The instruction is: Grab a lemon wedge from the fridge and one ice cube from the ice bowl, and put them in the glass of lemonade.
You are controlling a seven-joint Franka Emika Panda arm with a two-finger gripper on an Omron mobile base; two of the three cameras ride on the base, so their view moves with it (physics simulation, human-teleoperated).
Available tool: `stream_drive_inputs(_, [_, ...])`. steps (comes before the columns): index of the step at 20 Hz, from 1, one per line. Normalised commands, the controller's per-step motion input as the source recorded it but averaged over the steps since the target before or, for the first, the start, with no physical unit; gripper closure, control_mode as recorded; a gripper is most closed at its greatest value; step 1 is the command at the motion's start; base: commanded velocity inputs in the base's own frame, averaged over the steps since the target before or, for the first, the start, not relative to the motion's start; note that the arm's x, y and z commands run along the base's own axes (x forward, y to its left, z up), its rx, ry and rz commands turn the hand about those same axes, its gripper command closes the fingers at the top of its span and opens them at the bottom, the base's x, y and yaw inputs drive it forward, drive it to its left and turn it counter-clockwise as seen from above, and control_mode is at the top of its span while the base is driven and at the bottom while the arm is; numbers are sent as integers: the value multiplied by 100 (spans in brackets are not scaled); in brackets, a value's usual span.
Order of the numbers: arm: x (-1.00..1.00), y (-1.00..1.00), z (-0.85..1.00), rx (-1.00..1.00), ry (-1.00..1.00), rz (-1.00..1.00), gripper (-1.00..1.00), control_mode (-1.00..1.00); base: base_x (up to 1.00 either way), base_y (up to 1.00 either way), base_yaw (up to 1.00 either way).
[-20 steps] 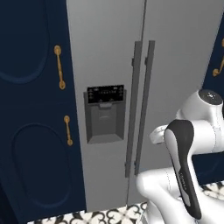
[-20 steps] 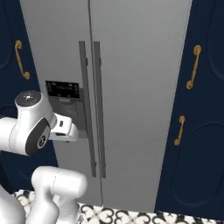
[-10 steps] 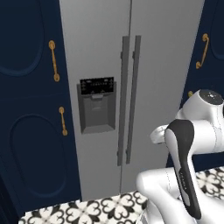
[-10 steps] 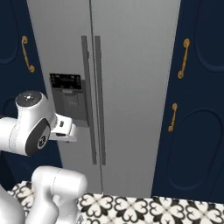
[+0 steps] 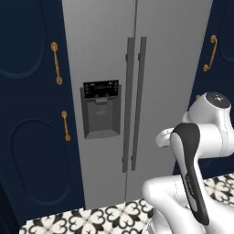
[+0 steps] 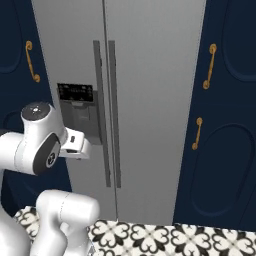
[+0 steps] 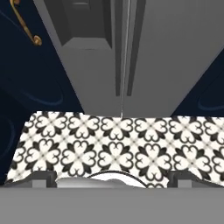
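The hand (image 7: 112,177) is open and holds nothing; its two dark fingertips (image 7: 41,177) stand wide apart, high above the black-and-white patterned floor (image 7: 131,144). Just beyond the floor, ahead of the hand, rises the grey fridge (image 5: 160,55), both doors shut, its long axis upright. Two dark handles (image 6: 106,115) run vertically along the centre seam. The dispenser (image 5: 101,111) sits on the left door; the marks on its black panel are too small to read. Navy cabinets (image 6: 230,125) with gold handles flank the fridge.
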Motion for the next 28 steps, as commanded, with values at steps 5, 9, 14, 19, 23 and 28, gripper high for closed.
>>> stream_drive_inputs(5, [38,-4,0,0,-20,0,-100,-100,0,0,0])
stream_drive_inputs(9, [16,0,0,0,-20,0,-100,-100,0,0,0])
stream_drive_inputs(14, [4,0,0,0,-16,0,-100,-100,0,0,0])
stream_drive_inputs(19, [0,0,0,0,-11,0,-100,-100,0,0,0])
stream_drive_inputs(23, [1,0,0,0,-9,0,-100,-100,0,0,0])
stream_drive_inputs(28, [11,0,1,0,-8,0,-100,-100,0,0,0])
